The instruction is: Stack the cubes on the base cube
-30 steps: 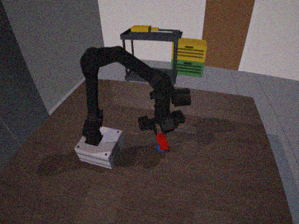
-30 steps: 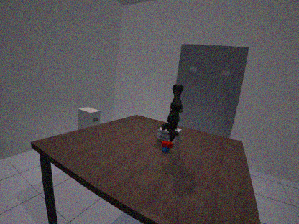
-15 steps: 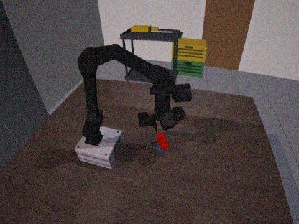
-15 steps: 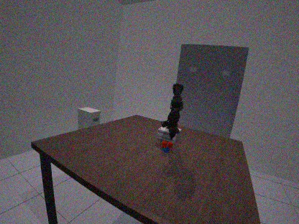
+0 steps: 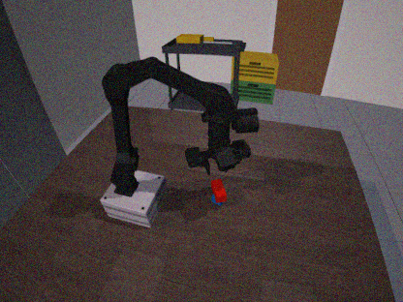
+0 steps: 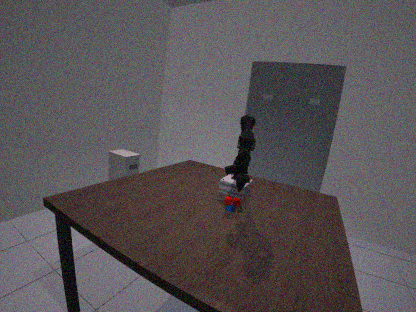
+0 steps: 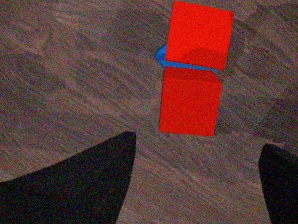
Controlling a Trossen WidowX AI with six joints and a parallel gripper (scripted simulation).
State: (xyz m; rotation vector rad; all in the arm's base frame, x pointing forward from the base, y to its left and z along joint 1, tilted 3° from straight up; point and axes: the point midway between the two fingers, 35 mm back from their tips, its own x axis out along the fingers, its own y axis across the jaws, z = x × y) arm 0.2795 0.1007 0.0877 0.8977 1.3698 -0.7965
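Observation:
Two red cubes rest on the blue base cube (image 7: pixel 161 55) (image 5: pixel 214 199) (image 6: pixel 230 208). In the wrist view, one red cube (image 7: pixel 200 32) is at the top and the other red cube (image 7: pixel 189 107) is below it. A narrow blue strip shows between them, and a blue corner sticks out at left. Both look level. In the top and exterior views they nearly merge into one red shape, and the base is mostly hidden under them. My gripper (image 7: pixel 200 149) (image 5: pixel 216 170) is open and empty. It is above the cubes, its fingers apart from both.
The arm stands on a white block (image 5: pixel 133 196) (image 6: pixel 228 187) on the brown wooden table (image 5: pixel 203 256) (image 6: pixel 150 220). A dark cart (image 5: pixel 203 48) and yellow and green crates (image 5: pixel 259 68) stand beyond the table. A white box (image 6: pixel 122 164) stands behind it in the exterior view.

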